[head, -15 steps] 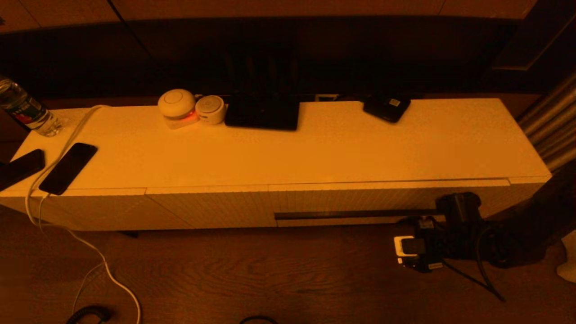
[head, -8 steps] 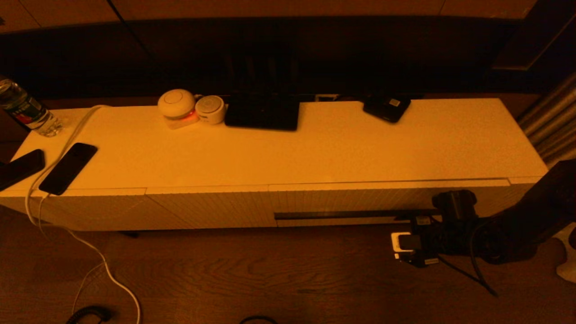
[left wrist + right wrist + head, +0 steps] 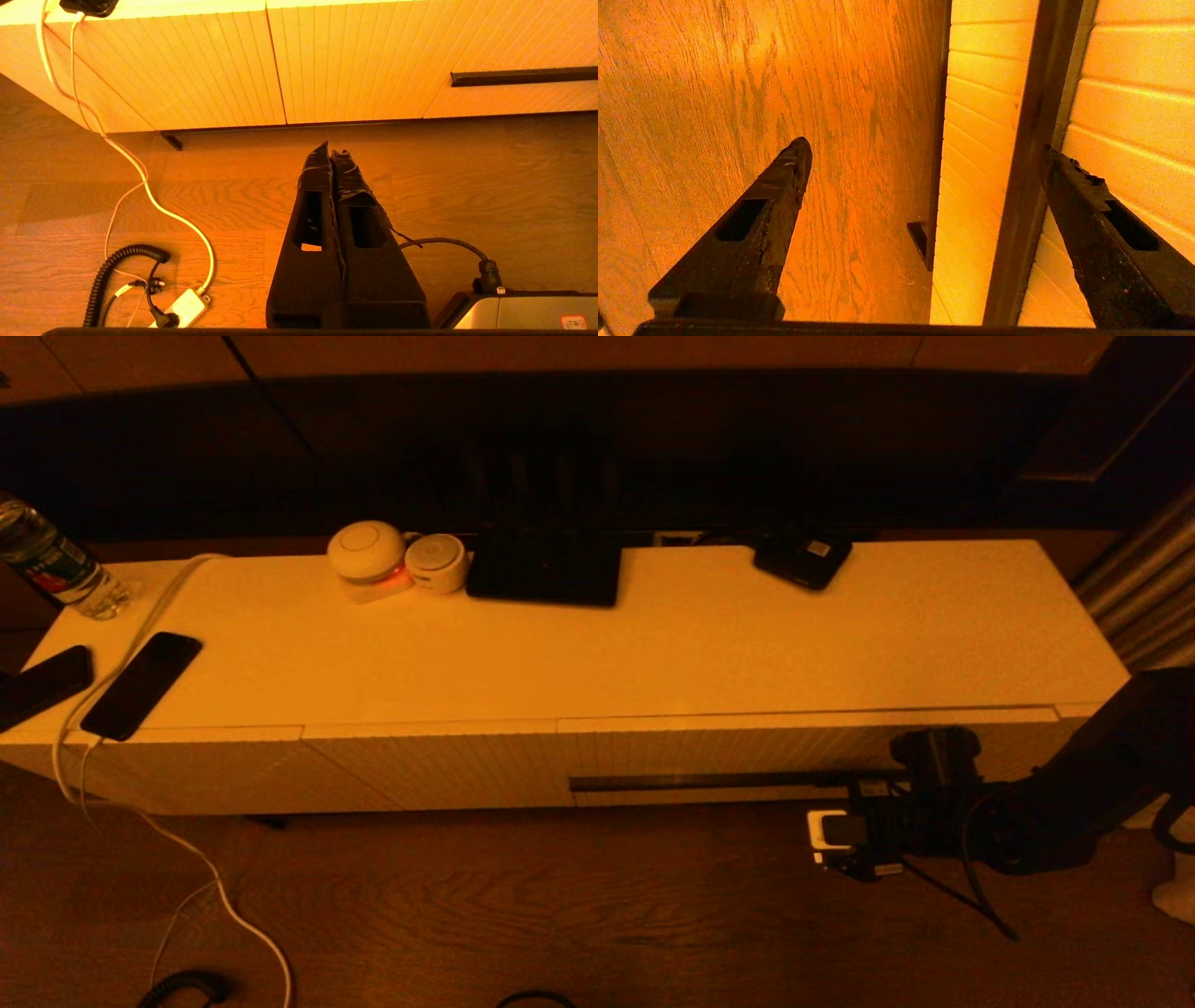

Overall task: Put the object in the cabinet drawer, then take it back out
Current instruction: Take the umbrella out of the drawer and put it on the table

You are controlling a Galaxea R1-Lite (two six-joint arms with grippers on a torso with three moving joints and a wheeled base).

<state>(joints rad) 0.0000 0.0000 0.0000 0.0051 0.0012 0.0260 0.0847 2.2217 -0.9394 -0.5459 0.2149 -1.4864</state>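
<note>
The cabinet drawer (image 3: 747,749) is closed, and its dark handle slot (image 3: 728,782) runs along the ribbed white front. My right gripper (image 3: 887,798) hangs low in front of the slot's right end. In the right wrist view the right gripper (image 3: 924,147) is open wide: one finger (image 3: 1092,214) lies against the ribbed front just past the slot (image 3: 1031,140), the other finger (image 3: 770,205) is over the floor. Nothing is between them. My left gripper (image 3: 332,149) is shut and empty above the floor, left of the slot (image 3: 523,77).
On the cabinet top (image 3: 700,644) stand two round white devices (image 3: 366,555), a flat black box (image 3: 544,569), a small black device (image 3: 803,558), two phones (image 3: 140,683) and a bottle (image 3: 56,565). White cables (image 3: 224,896) trail over the wooden floor at the left.
My right arm has swung further into view and carried the gripper slightly left and up, closer to the drawer front. The drawer has stayed closed.
</note>
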